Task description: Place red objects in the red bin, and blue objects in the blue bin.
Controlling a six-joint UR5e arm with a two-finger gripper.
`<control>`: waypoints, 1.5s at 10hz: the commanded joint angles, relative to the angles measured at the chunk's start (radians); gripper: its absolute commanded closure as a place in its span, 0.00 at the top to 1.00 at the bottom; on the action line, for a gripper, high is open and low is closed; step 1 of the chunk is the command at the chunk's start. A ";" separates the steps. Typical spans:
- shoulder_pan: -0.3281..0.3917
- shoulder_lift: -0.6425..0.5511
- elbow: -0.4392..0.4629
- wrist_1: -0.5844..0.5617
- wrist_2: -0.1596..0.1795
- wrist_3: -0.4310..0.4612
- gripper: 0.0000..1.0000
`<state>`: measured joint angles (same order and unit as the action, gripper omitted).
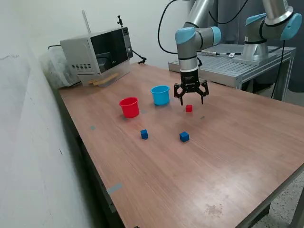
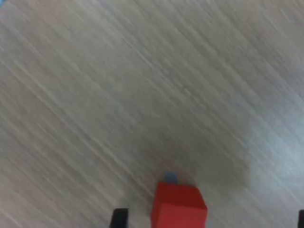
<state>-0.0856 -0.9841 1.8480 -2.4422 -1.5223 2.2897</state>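
Observation:
My gripper [image 1: 191,100] is open and empty. It hangs just above one small red cube [image 1: 189,108] on the wooden table. The wrist view is blurred; it shows that red cube [image 2: 179,209] between the two dark fingertips [image 2: 118,219], not touching either. The red cup [image 1: 129,107] and the light blue cup [image 1: 160,95] stand upright side by side toward the exterior view's left of the gripper. Two dark blue cubes [image 1: 144,134] [image 1: 184,137] lie apart on the table nearer the camera. A second red cube is not in view; the inside of the cups cannot be seen.
A microwave [image 1: 99,50] stands at the table's back left corner. A second robot arm [image 1: 266,26] is mounted on a grey metal platform [image 1: 237,66] behind the table. A wall runs along the exterior view's left. A tape strip [image 1: 114,188] lies near the table's front edge.

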 commanded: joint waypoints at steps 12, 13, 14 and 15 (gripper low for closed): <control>-0.020 0.050 -0.047 -0.012 -0.004 -0.003 0.00; -0.020 0.050 -0.047 -0.011 -0.006 -0.003 0.00; -0.022 0.050 -0.047 -0.011 -0.006 -0.004 0.00; -0.023 0.050 -0.047 -0.009 -0.010 -0.006 0.00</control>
<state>-0.1060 -0.9346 1.8009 -2.4533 -1.5258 2.2871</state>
